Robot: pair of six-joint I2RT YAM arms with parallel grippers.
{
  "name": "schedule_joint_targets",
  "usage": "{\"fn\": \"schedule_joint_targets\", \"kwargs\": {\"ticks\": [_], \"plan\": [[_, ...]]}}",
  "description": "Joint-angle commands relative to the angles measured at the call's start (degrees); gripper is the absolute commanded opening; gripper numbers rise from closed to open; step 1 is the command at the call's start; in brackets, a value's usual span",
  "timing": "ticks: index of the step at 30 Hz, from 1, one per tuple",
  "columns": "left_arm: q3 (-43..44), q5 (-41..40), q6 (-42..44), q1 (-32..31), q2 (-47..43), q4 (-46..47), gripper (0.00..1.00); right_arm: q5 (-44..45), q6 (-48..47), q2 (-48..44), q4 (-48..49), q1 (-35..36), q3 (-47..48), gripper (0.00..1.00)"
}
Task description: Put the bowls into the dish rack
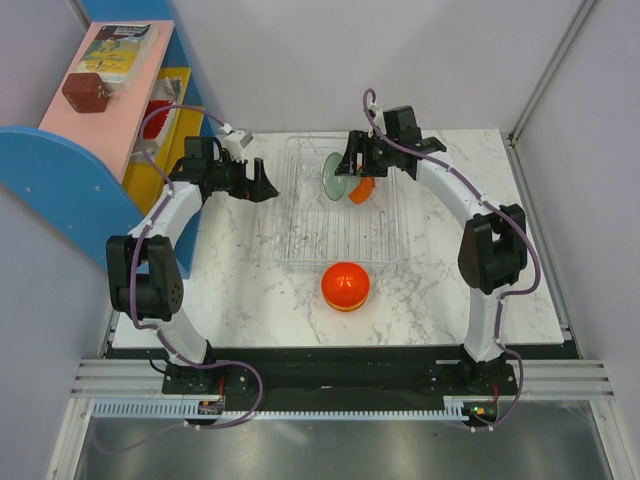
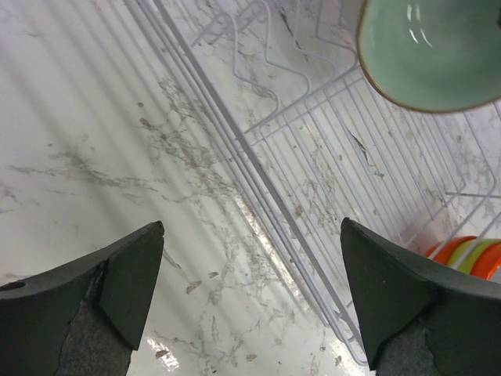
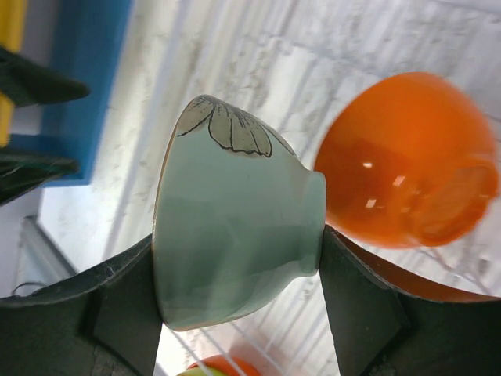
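Loading step, second of three bowls in view. The right gripper is clamped on a pale green bowl, one finger on its rim side and one against its foot, holding it on edge over the far half of the dish rack. The bowl's mouth faces the rack's left side. Just beside it, toward the rack's right side, an orange bowl already stands tilted among the wires. Whether the two bowls touch, or whether the green one already rests on the wires, cannot be told.

A third bowl, orange with a yellow rim, sits upright on the marble tabletop, just outside the rack's near edge. The left gripper hangs outside the rack's left edge, jaws wide apart and empty.

The step in hand appears to be seating the green bowl. The next move probably calls for lowering it until a wire divider supports it, then parting the fingers without nudging the orange neighbour.
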Motion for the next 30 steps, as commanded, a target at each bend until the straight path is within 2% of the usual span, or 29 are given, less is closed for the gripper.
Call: {"fn": "schedule_joint_targets", "kwargs": {"ticks": [1,5,11,17,24,30], "plan": [[-2.45,7.25,1.07,-0.66,-2.26,2.32,1.0,12.02,-3.5,2.87,-3.5,-0.01,10.0,0.0],[-6.05,12.78,3.88,-0.66,-1.99,2.67,1.0,17.12,-5.25,5.6,-5.7,0.69,17.64,0.0],[-10.27,16.31,8.19,-0.84,-1.55,2.67,0.98,24.42,-7.54,7.53,-6.06,3.76,22.58,0.0],[-12.21,20.35,9.6,-1.62,-0.5,2.67,0.96,35.65,-11.23,8.5,-5.97,9.47,24.95,0.0],[-13.7,21.67,10.83,-5.57,-0.23,2.5,0.95,46.99,-13.25,9.64,-5.79,13.52,25.93,0.0],[-13.88,22.2,10.83,-9.0,0.47,2.5,0.93,51.05,-14.22,10.26,-5.53,15.63,25.84,0.0]]}}
